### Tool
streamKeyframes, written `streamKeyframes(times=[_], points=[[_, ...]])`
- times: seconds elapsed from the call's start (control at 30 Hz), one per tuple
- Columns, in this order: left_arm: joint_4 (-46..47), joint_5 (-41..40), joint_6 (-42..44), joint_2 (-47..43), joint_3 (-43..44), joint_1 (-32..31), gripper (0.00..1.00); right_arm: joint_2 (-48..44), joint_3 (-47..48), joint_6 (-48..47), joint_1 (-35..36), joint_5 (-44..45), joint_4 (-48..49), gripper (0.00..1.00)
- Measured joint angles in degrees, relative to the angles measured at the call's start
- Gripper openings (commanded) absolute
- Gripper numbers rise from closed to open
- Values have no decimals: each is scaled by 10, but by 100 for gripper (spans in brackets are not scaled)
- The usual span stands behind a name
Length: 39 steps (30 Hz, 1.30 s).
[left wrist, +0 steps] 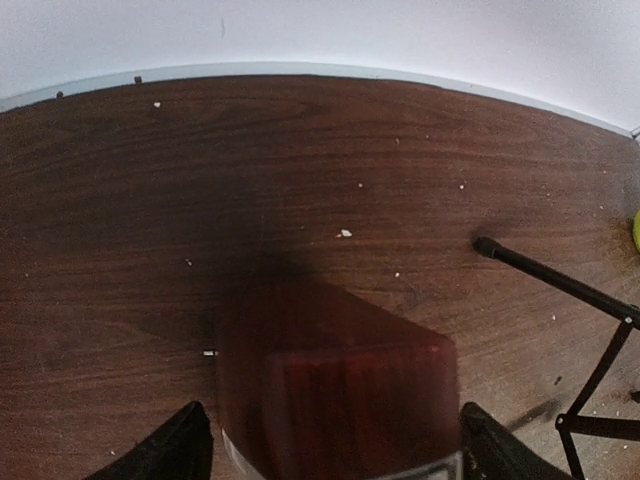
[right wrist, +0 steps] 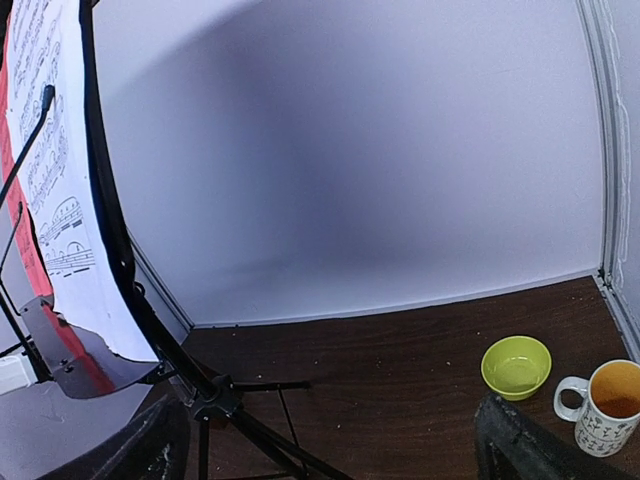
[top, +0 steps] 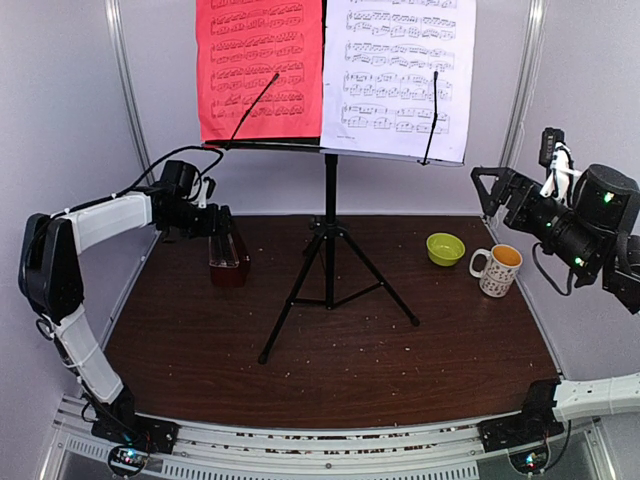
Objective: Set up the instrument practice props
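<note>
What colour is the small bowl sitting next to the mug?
Lime green, slightly yellowish; the bowl shows best in the right wrist view.

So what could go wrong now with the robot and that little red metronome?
1. The left gripper sits around the metronome, high up on it. A squeeze there might tip it or let it slip.
2. A leg of the music stand reaches close by. A bump could shake the stand, and the red sheet and white sheet might slide off.
</note>
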Motion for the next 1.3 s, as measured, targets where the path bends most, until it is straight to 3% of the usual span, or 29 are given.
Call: streamKeyframes(times=[0.33,0.6,0.93,1.3], points=[[-16,-30,13,32,7,-2,53,1,-7,5,0,0,0,100],[-51,-45,21,-4,-12,-2,30,1,-11,5,0,-7,4,100],[-130,-42,19,-194,-99,-29,22,15,-45,5,0,-39,13,100],[-222,-14,-24,-412,-191,-204,17,27,-80,12,0,-91,31,100]])
